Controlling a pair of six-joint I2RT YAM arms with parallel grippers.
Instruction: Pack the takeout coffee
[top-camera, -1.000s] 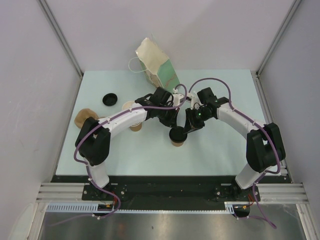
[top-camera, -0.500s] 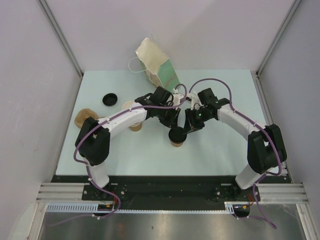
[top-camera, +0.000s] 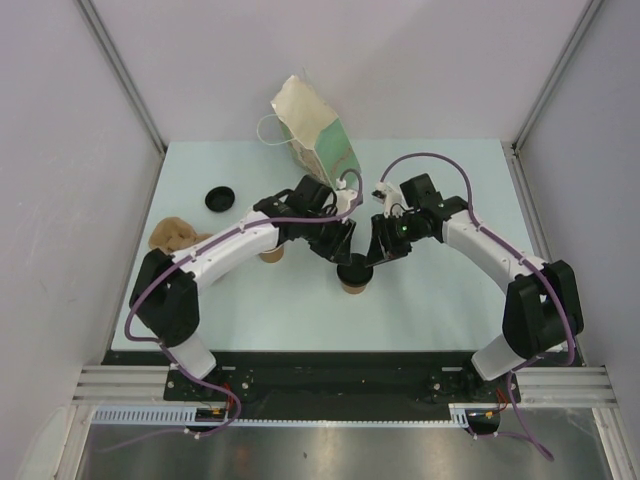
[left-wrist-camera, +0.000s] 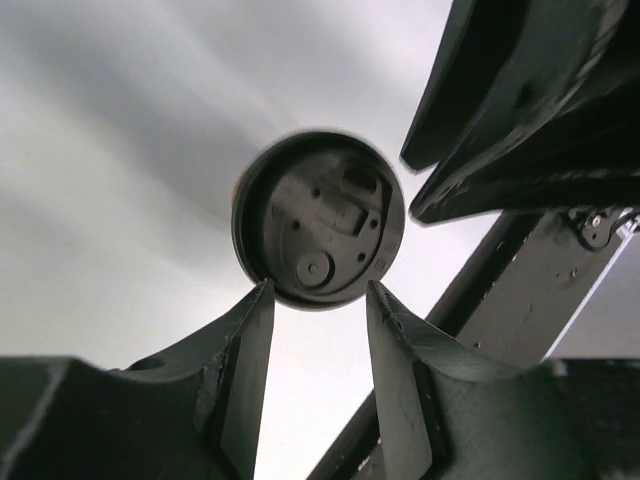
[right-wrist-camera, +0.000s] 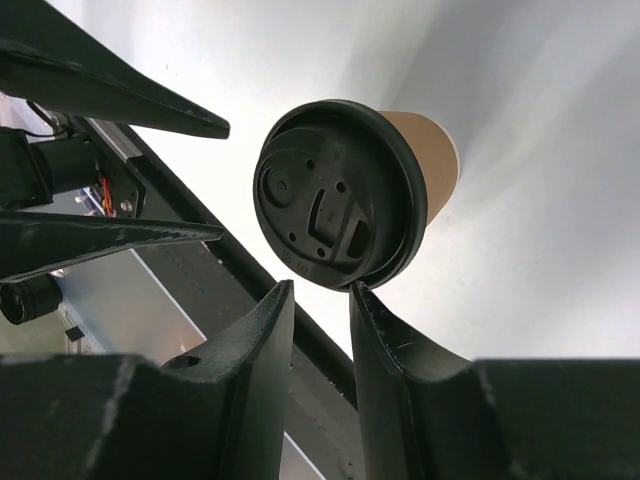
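The takeout coffee (top-camera: 352, 273) stands lidded on the tabletop (top-camera: 250, 300) between the 2 tools. The left tool (left-wrist-camera: 318, 288) and right tool (right-wrist-camera: 320, 286) are spread, empty. It seems better to grasp the paper wall below the lid (right-wrist-camera: 335, 205), keeping it upright.

The top external camera hangs above and behind the arm bases. It looks steeply down on the whole counter (top-camera: 440, 300), from near edge to far edge. Each wrist camera sits close behind its own fingers and looks out along them, the left end effector (left-wrist-camera: 318, 287) and the right end effector (right-wrist-camera: 320, 288) filling the foreground. All three views share the takeout coffee (top-camera: 352, 272) at mid-counter, which the wrist cameras see from opposite sides.
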